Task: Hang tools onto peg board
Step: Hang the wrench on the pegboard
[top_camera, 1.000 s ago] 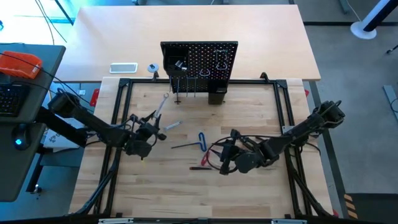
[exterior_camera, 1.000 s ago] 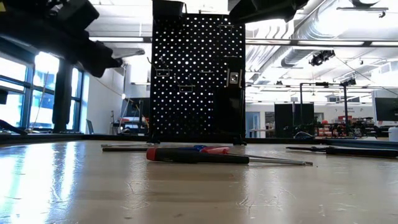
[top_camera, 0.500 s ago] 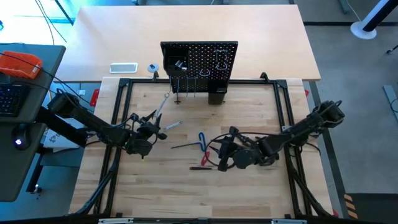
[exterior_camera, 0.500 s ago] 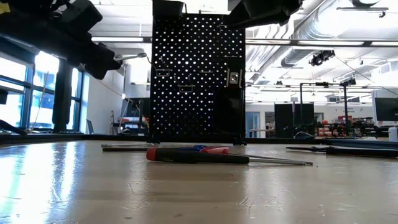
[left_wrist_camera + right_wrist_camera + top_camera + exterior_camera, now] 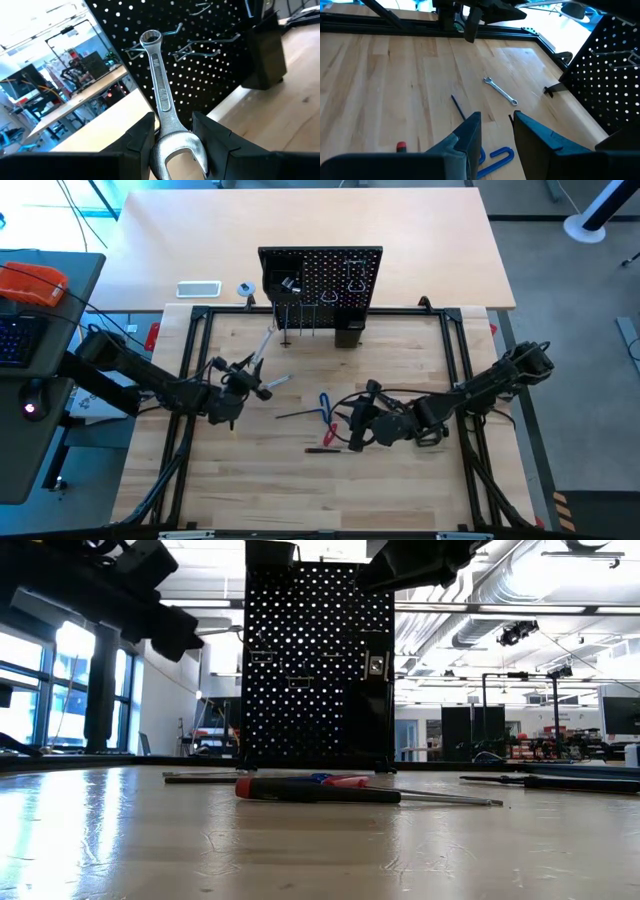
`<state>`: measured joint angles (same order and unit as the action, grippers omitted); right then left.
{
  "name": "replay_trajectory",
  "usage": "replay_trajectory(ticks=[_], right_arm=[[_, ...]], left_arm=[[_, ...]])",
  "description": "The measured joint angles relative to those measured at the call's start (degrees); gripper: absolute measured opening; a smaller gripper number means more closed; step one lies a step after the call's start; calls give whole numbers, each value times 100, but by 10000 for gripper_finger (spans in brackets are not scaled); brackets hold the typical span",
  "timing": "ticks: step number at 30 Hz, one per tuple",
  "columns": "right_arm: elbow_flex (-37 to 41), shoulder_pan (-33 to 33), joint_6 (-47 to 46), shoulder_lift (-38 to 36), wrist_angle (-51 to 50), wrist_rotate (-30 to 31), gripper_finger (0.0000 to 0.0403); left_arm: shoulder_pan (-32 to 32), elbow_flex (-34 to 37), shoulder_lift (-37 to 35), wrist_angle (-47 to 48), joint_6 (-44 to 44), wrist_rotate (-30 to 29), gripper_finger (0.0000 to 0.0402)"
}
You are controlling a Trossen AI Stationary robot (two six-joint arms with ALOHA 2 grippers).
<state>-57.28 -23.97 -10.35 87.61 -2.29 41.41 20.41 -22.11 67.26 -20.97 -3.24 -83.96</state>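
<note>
Left claw (image 5: 243, 372) sits over the left-centre of the counter (image 5: 250, 490), clamped on the open-jaw end of a long silver wrench (image 5: 161, 95). The wrench's ring end points up toward the peg board (image 5: 320, 278) and appears level with its metal hooks (image 5: 197, 45) in the left wrist view; contact with a hook can't be told. Peg board stands upright at the counter's far edge, centre, with a small black bin (image 5: 348, 332) at its foot.

On the counter between the arms: small silver wrench (image 5: 277, 381) just right of the left claw, blue-handled hex key with a thin black shaft, black-handled screwdriver (image 5: 318, 791) with a red end lying flat nearer the front.

Right claw (image 5: 355, 430) hangs well above the centre-right counter, just right of the blue key and screwdriver. Its fingers (image 5: 470, 134) stand partly apart, nothing between them.
</note>
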Motion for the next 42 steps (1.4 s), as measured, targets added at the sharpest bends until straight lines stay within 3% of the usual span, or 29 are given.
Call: replay_trajectory(ticks=[22,29,42], right_arm=[[0,0,140,2,-24,-140,108],[0,-2,142,2,-8,-137,108],[0,-2,140,2,-41,-137,108]], left_arm=[[-844,0,92,10,-153,547,107],[-1151,0,92,-9,-149,1138,159],[-1257,0,90,-7,-136,1583,166]])
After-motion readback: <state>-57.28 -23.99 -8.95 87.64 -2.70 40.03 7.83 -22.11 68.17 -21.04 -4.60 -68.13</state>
